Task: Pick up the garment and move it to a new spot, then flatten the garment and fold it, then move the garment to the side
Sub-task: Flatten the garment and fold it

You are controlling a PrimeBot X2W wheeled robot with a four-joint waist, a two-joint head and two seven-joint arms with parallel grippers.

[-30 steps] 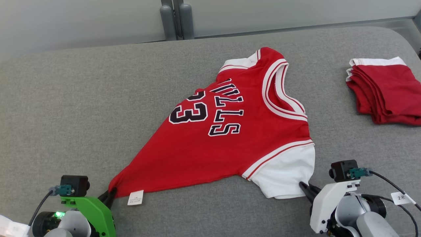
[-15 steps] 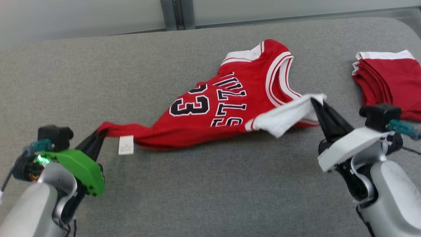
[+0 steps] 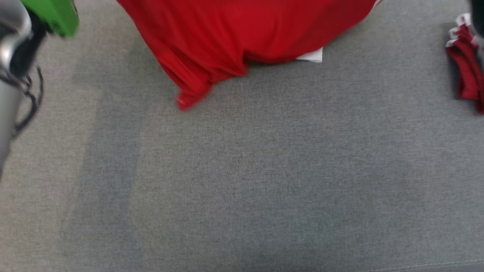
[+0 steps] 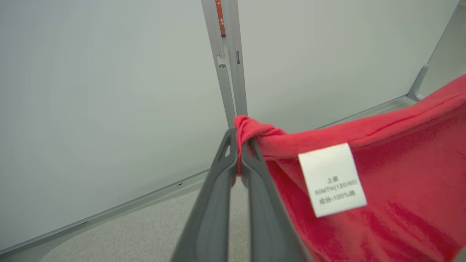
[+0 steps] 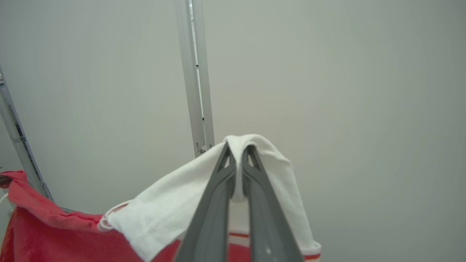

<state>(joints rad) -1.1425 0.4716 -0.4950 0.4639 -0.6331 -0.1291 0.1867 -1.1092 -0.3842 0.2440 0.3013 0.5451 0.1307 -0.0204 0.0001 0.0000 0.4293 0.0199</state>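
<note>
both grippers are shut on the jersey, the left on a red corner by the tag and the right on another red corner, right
Not quite. The right gripper is shut on the jersey's white sleeve, not a red corner; the right wrist view shows it. The left gripper is shut on a red corner by the tag, as you said.
</note>
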